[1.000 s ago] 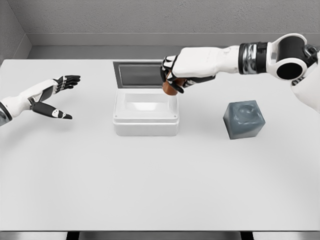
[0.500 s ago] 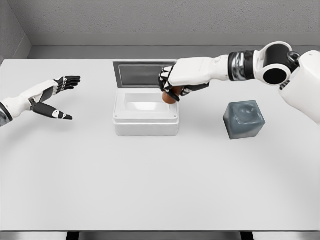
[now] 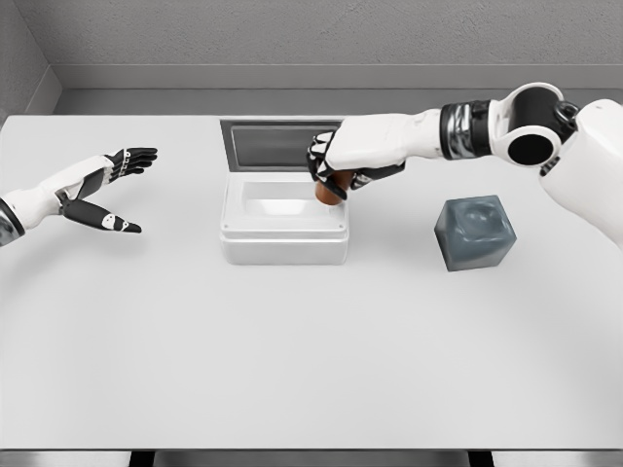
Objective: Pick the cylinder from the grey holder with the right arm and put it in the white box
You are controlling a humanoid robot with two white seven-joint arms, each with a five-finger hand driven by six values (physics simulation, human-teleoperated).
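My right hand [image 3: 334, 171] reaches in from the right and is shut on a brown cylinder [image 3: 329, 191], which hangs over the right part of the white box [image 3: 283, 243]. The cylinder's lower end sits at about the box's rim level. The box stands open, its lid [image 3: 273, 143] tipped back behind it. To the right, on the table, rests the grey holder [image 3: 475, 232], a dark cube with a hollow in its top and nothing in it. My left hand [image 3: 109, 190] hovers at the far left, fingers spread, holding nothing.
The white table [image 3: 311, 360] stretches wide in front of the box and holder. A grey wall runs along the table's far edge. The right arm's forearm and elbow joint [image 3: 531, 136] span the space above the holder's far side.
The right hand has lowered the cylinder slightly and shifted it left toward the box's inside. The left arm has not moved.
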